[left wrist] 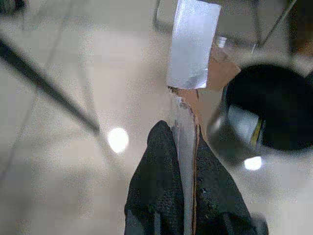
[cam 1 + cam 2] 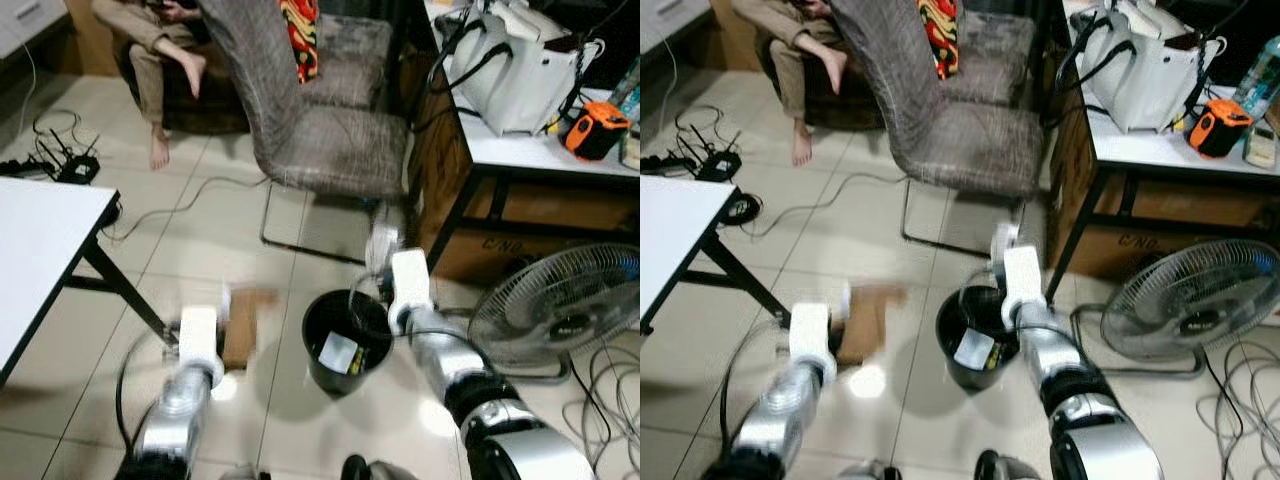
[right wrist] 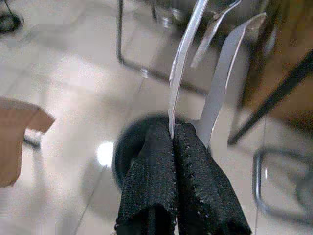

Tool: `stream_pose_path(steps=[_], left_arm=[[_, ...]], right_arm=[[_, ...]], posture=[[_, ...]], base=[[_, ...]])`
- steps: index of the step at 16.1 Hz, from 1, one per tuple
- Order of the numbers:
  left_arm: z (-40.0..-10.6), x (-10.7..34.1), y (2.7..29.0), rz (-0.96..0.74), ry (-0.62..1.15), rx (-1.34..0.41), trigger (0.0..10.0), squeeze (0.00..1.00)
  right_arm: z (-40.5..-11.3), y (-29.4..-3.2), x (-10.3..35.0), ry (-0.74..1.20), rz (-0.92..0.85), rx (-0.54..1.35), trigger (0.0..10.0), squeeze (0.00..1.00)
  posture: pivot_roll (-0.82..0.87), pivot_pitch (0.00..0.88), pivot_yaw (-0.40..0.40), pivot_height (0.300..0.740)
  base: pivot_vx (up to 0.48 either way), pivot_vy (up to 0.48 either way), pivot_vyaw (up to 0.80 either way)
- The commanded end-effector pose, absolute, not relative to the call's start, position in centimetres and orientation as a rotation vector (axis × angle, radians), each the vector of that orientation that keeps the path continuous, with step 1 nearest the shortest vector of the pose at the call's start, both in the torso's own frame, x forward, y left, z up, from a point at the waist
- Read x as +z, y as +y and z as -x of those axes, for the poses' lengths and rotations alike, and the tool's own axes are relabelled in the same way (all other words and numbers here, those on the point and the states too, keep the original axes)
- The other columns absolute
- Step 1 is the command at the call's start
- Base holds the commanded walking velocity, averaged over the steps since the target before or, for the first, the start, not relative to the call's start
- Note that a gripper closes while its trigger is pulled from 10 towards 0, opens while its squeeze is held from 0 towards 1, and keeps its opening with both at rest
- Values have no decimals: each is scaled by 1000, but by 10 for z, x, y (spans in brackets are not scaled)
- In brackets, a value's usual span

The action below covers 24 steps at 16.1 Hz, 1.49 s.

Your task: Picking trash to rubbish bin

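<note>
A black rubbish bin (image 2: 312, 322) stands on the tiled floor between my two arms, with paper scraps inside. My left gripper (image 1: 184, 143) is shut on a flat brown cardboard piece (image 1: 219, 73) with a silver strip (image 1: 193, 44) on it. The cardboard (image 2: 245, 318) hangs just left of the bin, blurred. My right gripper (image 3: 174, 130) is shut on thin whitish-grey strips (image 3: 220, 83) and hovers over the bin's far right rim (image 3: 128, 142). The strips look blurred above the bin.
A grey chair (image 2: 330, 140) stands just behind the bin. A floor fan (image 2: 560, 310) and loose cables (image 2: 610, 390) lie to the right. A desk with a white bag (image 2: 520, 70) is at the back right, a white table (image 2: 40, 240) at the left. A person (image 2: 160, 40) sits far back.
</note>
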State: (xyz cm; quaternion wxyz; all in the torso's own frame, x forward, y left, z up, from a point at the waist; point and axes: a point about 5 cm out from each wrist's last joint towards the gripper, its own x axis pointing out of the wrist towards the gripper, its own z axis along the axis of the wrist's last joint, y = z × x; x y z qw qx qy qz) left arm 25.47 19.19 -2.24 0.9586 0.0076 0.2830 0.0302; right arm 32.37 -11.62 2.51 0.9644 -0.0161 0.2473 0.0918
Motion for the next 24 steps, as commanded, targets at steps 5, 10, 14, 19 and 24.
stream_pose_path(steps=[5, 10, 14, 19, 24], left_arm=[[-252, -35, 181, 91, 634, 56, 10000, 0], [-249, -42, 165, 96, 673, -12, 10000, 0], [-251, -41, 163, 101, 662, -27, 10000, 0], [-252, -41, 158, 83, 655, -78, 10000, 0], [-251, -42, 155, 67, 659, -98, 10000, 0]], right_arm=[[-302, -118, -3, 650, 10, 134, 10000, 0], [-299, -118, -7, 662, 14, 131, 10000, 0], [-297, -118, -9, 668, 7, 135, 10000, 0], [-295, -115, -11, 672, 7, 151, 10000, 0], [-293, -115, -13, 685, 14, 152, 10000, 0]], posture=[[-70, 168, -28, 740], [-73, 170, -27, 740], [-90, 163, -21, 740], [-93, 159, -18, 740], [-95, 162, -17, 740]], base=[[0, 0, -433], [0, 0, -800], [0, 0, -534], [0, 0, 0], [99, 0, -115]])
